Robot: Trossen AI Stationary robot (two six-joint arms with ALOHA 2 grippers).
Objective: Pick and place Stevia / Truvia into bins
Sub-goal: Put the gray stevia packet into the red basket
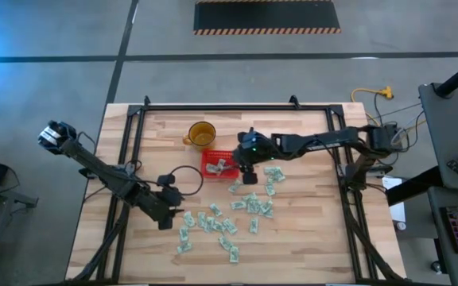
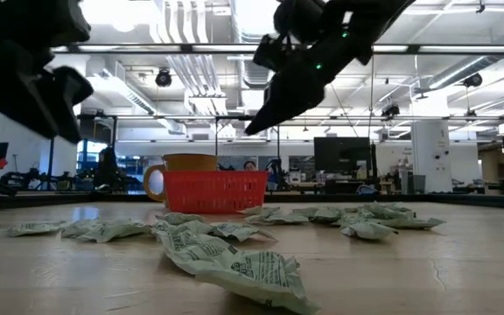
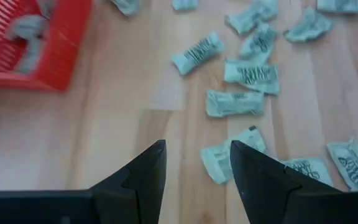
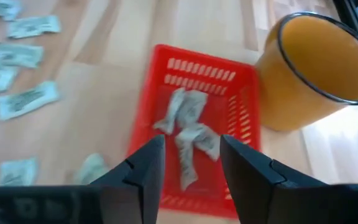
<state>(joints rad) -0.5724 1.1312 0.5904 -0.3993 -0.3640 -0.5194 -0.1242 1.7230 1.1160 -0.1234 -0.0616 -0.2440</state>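
Pale green and white sachets (image 1: 249, 205) lie crumpled across the worktop (image 1: 308, 238), some inside the red basket (image 4: 194, 143). The right claw (image 4: 190, 163) hovers over that basket, parted and empty. The left claw (image 3: 197, 168), at seven o'clock, is also parted and empty.

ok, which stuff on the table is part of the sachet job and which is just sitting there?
Job:
- Stevia sachets, scattered on the table; a few already in the basket
- red basket
- right gripper, open over the basket
- left gripper, open above the sachets

Lying about:
- amber cup, beside the basket
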